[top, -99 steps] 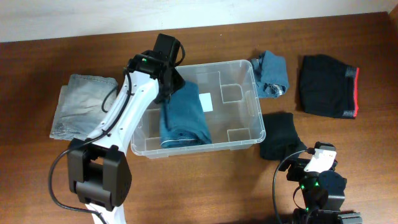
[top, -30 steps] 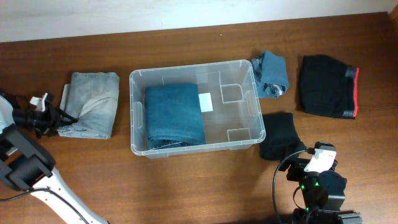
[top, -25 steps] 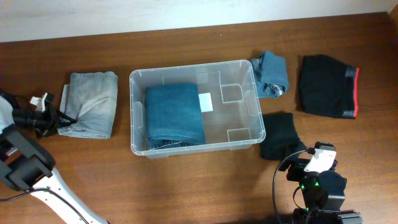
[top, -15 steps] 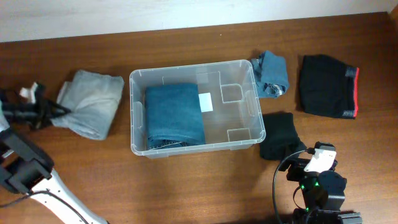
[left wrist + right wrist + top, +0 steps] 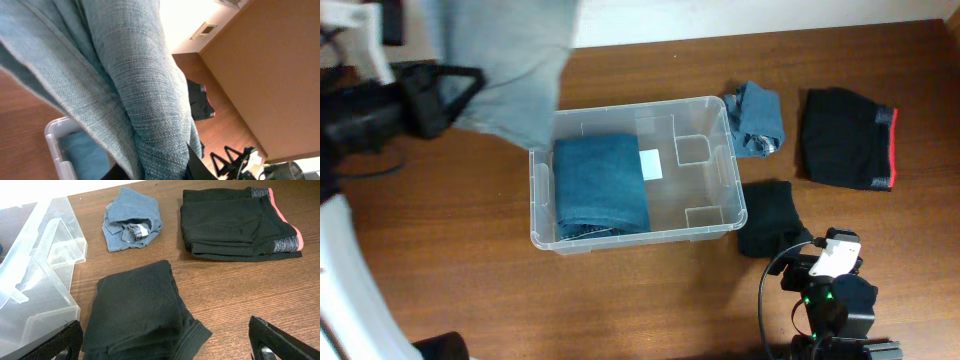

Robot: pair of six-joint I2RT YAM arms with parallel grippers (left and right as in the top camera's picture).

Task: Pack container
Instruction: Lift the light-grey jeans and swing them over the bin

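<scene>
The clear plastic container stands mid-table, with a folded blue garment in its left half and a white label on its base. High above its back left corner, my left gripper is shut on a light grey denim garment, which hangs down over that corner. In the left wrist view the grey cloth fills the frame between my jaws, and the container's corner shows below. My right gripper rests open, low at the front right, just in front of a folded black garment.
A crumpled small blue garment lies by the container's back right corner. Black shorts with a red waistband lie at the far right. The folded black garment sits against the container's right wall.
My left gripper has lifted the grey garment off the table at the far left and carried it up and right, over the container's back left corner. The right arm has not moved.
</scene>
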